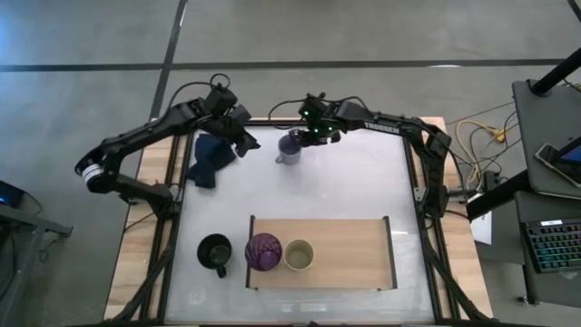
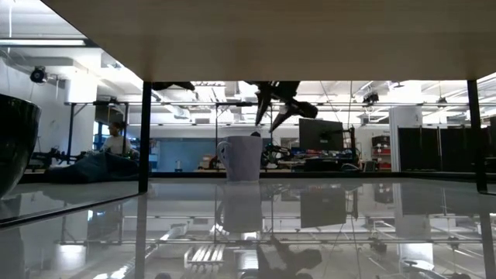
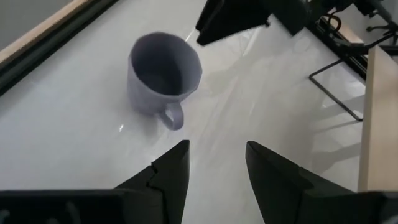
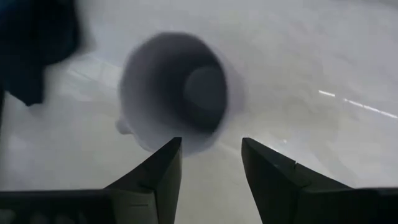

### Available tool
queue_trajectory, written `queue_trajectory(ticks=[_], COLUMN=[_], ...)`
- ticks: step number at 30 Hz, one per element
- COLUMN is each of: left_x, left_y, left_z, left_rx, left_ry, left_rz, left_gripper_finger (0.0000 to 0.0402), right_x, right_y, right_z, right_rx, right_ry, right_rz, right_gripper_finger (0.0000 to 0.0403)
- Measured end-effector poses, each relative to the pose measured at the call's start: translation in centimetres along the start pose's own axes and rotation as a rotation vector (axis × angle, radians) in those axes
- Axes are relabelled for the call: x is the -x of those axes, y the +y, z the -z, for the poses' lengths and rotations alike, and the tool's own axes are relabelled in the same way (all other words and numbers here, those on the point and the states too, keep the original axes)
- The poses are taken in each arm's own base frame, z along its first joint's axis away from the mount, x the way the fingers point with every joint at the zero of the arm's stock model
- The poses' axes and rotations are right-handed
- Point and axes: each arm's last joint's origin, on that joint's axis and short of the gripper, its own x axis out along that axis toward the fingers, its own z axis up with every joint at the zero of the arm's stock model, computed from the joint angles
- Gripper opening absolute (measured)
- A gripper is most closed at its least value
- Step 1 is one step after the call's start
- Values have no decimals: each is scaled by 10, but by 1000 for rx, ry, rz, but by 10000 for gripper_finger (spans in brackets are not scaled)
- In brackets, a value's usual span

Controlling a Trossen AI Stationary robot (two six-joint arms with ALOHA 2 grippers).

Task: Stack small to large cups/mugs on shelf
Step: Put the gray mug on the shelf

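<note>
Nearest, on the shelf (image 1: 345, 250), the purple tumbler (image 1: 263, 252) stands at the left end with the pale yellow cup (image 1: 299, 255) just beside it: two of four vessels appear placed. The black mug (image 1: 215, 253) waits on the bench (image 1: 363, 182) just left of the shelf. Farther off, the grey-lavender mug (image 1: 290, 147) stands upright near the far edge, not yet gripped. The right hand (image 1: 315, 136) hovers just beside it, fingers partly open. The left hand (image 1: 243, 136) waits near the dark blue cloth (image 1: 211, 156), fingers likewise apart. White lettering on the right arm reads "TROSSEN".
</note>
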Motion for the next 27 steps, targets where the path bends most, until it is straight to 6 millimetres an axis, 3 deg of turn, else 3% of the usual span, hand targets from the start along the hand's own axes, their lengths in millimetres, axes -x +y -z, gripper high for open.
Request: queue_trajectory(ticks=[11, 18, 27], left_x=[6, 5, 1], left_y=[-2, -1, 2], left_z=[9, 9, 15], left_rx=[22, 19, 24], left_ry=[-5, -5, 18], left_rz=[1, 1, -3], left_gripper_finger=[143, 143, 143], right_x=[-28, -33, -57], right_y=[-5, -5, -10], right_z=[-1, -2, -1], right_rx=[-21, -15, 9], right_ry=[40, 34, 92], right_rz=[41, 35, 30], right_gripper_finger=[160, 153, 107])
